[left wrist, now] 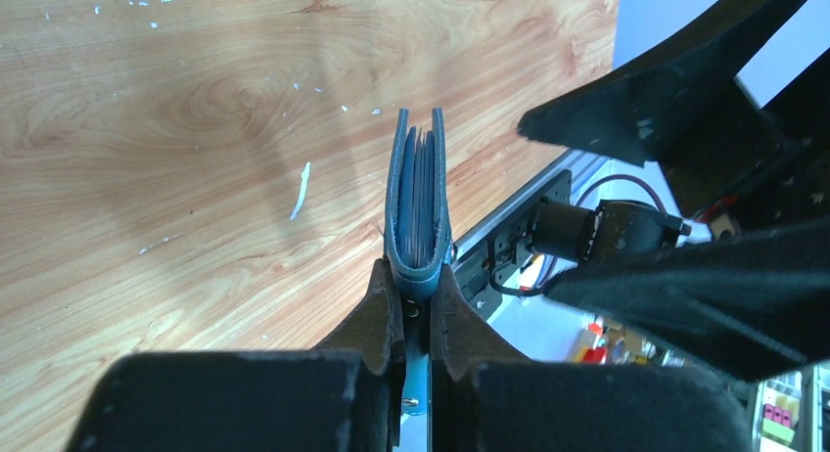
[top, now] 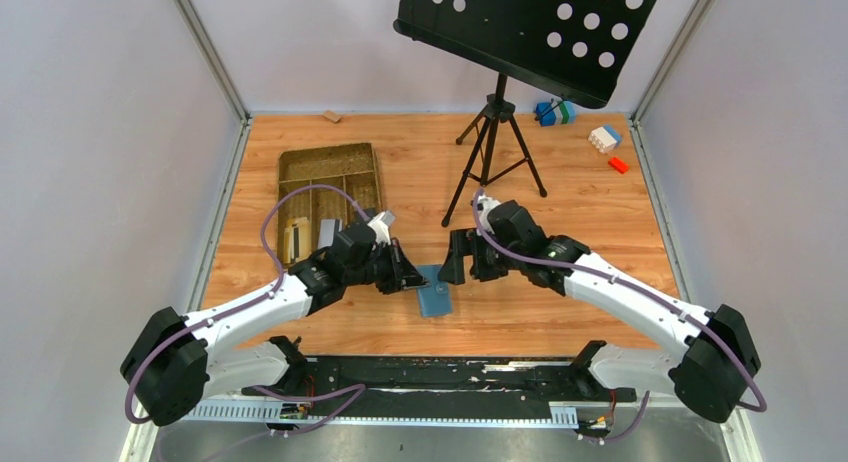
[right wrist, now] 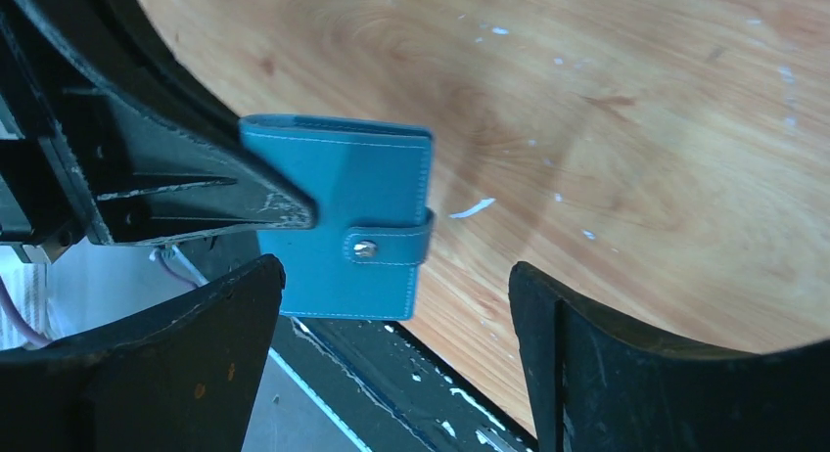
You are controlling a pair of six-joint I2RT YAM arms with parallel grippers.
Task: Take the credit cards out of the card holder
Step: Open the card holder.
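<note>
Wood-grain table (top: 600,212) lies between pale walls. Left gripper (left wrist: 416,276) is clamped tight on one edge of the blue card holder (right wrist: 343,207), holding it over the table's near part, folded, its snap tab fastened. Right gripper (top: 452,267) stands just beside the holder, fingers spread wide, gripping nothing.

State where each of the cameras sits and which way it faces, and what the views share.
Top external: above and behind the arms, looking down on the table; both arms show, flanking the card holder.
Left wrist: on the left arm, looking along the left fingers, shut on the card holder edge-on; right fingers at right.
Right wrist: on the right arm, looking between the open right fingers at the card holder's snapped face.
All three share the card holder.
</note>
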